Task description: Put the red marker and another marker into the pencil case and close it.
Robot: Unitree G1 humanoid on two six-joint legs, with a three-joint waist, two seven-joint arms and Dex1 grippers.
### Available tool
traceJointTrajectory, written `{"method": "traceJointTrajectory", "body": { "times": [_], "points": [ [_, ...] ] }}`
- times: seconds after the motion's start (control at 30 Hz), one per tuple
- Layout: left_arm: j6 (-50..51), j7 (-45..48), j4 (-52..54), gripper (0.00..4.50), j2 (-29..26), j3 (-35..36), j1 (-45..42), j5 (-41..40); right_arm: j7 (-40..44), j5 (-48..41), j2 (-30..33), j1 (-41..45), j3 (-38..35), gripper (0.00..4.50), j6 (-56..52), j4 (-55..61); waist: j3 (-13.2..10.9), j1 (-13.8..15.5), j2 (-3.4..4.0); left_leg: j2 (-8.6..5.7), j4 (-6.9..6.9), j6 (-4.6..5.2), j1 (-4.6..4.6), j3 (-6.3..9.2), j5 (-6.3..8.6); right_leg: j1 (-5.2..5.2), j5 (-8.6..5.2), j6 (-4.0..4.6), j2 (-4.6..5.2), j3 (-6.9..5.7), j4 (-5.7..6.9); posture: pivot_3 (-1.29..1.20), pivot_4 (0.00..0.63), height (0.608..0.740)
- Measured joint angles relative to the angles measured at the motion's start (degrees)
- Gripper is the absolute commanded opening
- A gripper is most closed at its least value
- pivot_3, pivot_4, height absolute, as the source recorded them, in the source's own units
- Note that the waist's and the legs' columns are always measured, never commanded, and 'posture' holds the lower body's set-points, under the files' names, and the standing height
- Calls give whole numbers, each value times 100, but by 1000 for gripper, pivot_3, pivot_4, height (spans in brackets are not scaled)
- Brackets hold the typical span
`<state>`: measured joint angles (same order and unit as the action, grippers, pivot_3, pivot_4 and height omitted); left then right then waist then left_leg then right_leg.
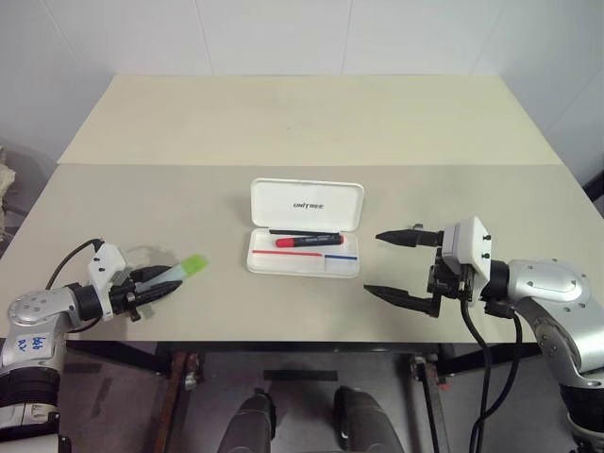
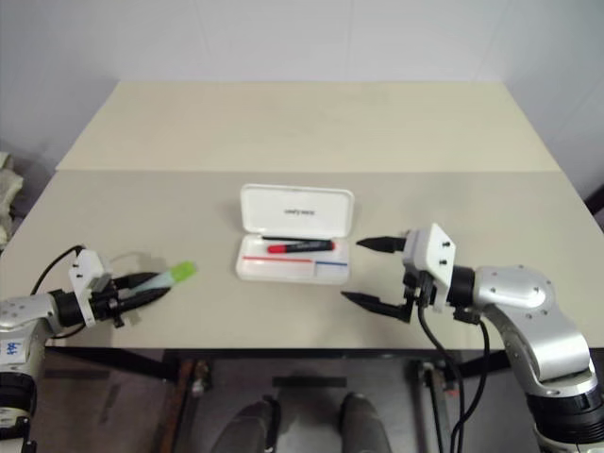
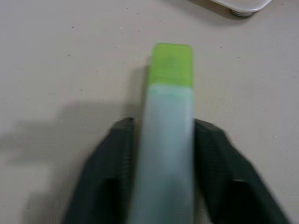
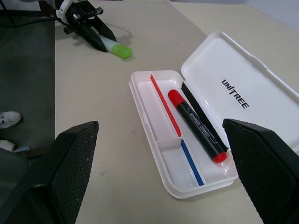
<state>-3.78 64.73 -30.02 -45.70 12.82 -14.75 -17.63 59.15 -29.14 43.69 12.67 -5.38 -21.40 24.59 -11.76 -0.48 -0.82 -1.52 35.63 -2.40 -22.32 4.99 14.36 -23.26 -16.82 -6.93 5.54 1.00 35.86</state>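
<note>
On the pale matte table (image 1: 113, 198), the white hard-plastic hinged pencil case (image 1: 304, 241) lay open, the slim red-and-black marker (image 1: 308, 242) resting inside along its hinge side. Well to its left, the left gripper (image 1: 162, 285) pinched the stubby grey translucent marker with a bright green end (image 3: 167, 126) between its textured black fingers (image 3: 110, 168). The right gripper (image 1: 401, 267) hung beside the case, jaws spread wide, holding nothing.
</note>
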Motion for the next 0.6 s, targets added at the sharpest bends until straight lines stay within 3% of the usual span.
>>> {"method": "traceJointTrajectory", "body": {
  "times": [0.4, 0.6],
  "points": [
    [-23, -104, 655, 1207, 75, 37, 229, -82, 23, 9, 8, -94, -7, 4500, 144, -10, 1, 38, -6, 9, 0, 3, -2, -7, 3, -2, 1, -1, -3, 4, -5, 0, 150, 740],
    [100, -69, 1201, 1207, 157, -64, -84, -141, -30, 28, -18, -82, 18, 4500, 145, -25, 1, 52, -6, 6, 2, 2, -5, -6, 3, -1, 2, -1, -3, 3, -5, 0, 150, 740]
  ]
}}
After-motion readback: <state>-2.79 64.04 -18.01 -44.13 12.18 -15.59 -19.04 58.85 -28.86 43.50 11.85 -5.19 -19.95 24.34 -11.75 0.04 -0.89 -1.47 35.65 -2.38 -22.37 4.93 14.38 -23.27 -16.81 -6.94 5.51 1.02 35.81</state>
